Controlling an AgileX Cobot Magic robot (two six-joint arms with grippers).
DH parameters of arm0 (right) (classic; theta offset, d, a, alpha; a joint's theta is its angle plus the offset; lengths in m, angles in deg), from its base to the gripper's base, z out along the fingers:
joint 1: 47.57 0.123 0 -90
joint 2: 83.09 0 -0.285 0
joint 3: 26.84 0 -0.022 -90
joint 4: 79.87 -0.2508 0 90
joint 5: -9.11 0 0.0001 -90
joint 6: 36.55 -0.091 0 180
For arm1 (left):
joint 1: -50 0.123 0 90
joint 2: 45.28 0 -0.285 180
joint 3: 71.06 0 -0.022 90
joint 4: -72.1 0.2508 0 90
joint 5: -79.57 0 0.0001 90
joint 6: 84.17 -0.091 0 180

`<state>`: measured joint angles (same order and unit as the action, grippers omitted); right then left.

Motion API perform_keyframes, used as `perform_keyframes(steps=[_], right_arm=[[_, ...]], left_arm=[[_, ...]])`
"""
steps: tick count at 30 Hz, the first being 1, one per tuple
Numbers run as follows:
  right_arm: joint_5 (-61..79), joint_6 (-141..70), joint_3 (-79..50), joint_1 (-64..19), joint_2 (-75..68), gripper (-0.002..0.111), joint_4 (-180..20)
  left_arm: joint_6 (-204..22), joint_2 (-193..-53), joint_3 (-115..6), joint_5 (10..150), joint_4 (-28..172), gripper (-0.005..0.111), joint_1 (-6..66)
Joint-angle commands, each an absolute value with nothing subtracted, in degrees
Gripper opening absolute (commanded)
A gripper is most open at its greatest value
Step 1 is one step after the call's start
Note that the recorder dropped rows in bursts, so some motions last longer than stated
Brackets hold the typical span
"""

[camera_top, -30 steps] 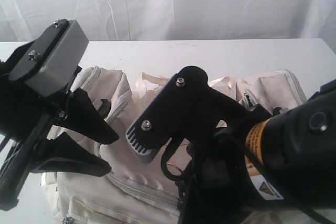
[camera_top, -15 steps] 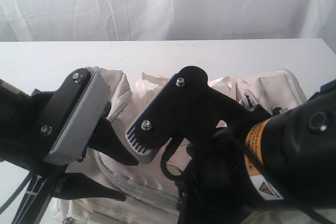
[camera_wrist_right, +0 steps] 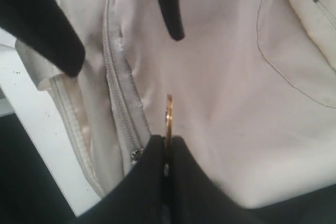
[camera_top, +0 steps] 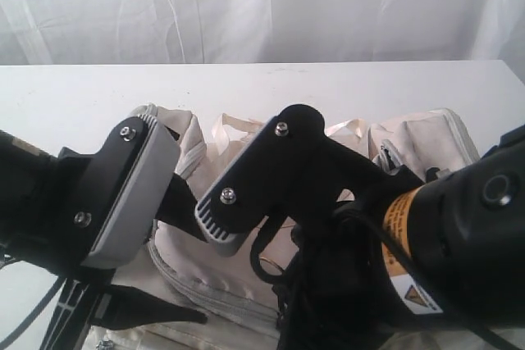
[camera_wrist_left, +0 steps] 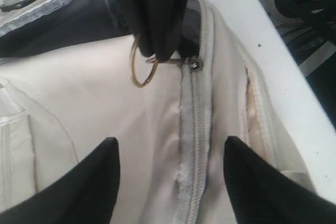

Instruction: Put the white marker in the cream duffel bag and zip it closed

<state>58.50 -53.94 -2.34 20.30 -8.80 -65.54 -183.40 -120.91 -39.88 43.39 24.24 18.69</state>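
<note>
Marker: not visible in any view. I judge it is already inside the bag, but the pictures cannot confirm this.

Bag [camera_top: 426, 145]: lies on its side across the white worktop [camera_top: 328, 88], with both arms over it.

Zip [camera_wrist_left: 191, 145]: the teeth are meshed on the side of the slider [camera_wrist_left: 195, 65] that lies under my left end effector. Past the slider the mouth gapes and dark lining [camera_wrist_left: 52, 30] shows. I read the closure as partly run, with a stretch left to pull.

Ring [camera_wrist_right: 169, 111]: a gold loop on the slider's pull tab, standing edge-on in the right wrist view.

Right end effector [camera_wrist_right: 167, 142]: fingers pressed together and pinching the ring just beside the slider. This is the hand that draws the zip.

Left end effector [camera_wrist_left: 170, 145]: fingers spread wide, one on each side of the closed run of zip. They sit close over the fabric and grip nothing. Whether they touch the cloth I cannot tell.

Stage, as judged: insertion probably done, zipping under way. What is left is to draw the slider over the open stretch to its end stop, with the left hand placed to steady the bag against the pull.
</note>
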Motion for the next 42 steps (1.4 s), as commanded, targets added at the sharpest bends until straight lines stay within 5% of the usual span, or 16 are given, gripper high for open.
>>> perform_keyframes(steps=[1, 13, 18, 21, 33, 42], right_arm=[[58.08, -53.33, -2.13, 20.31, -8.89, 0.0, -65.43], [56.17, -53.33, -2.13, 20.31, -8.89, 0.0, -65.09], [56.18, -53.33, -2.13, 20.31, -8.89, 0.0, -64.9], [58.97, -55.56, -2.13, 20.31, -9.05, 0.0, -64.16], [79.08, -67.82, -2.13, 20.31, -19.59, 0.0, -51.45], [79.08, -73.2, 2.36, 20.31, -21.81, 0.0, -47.76]], left_arm=[[-183.35, -120.53, -39.5, 39.05, 22.84, 0.062, 18.4], [-183.16, -126.58, -39.5, 44.65, 22.84, 0.057, 15.93], [-183.16, -128.42, -39.5, 48.86, 22.84, 0.016, 15.27], [-182.9, -127.99, -39.6, 52.42, 22.84, 0.005, 15.27], [-181.23, -125.69, -39.6, 55.18, 22.84, 0.004, 15.27], [-181.23, -125.69, -39.6, 55.18, 22.84, 0.004, 15.27]])
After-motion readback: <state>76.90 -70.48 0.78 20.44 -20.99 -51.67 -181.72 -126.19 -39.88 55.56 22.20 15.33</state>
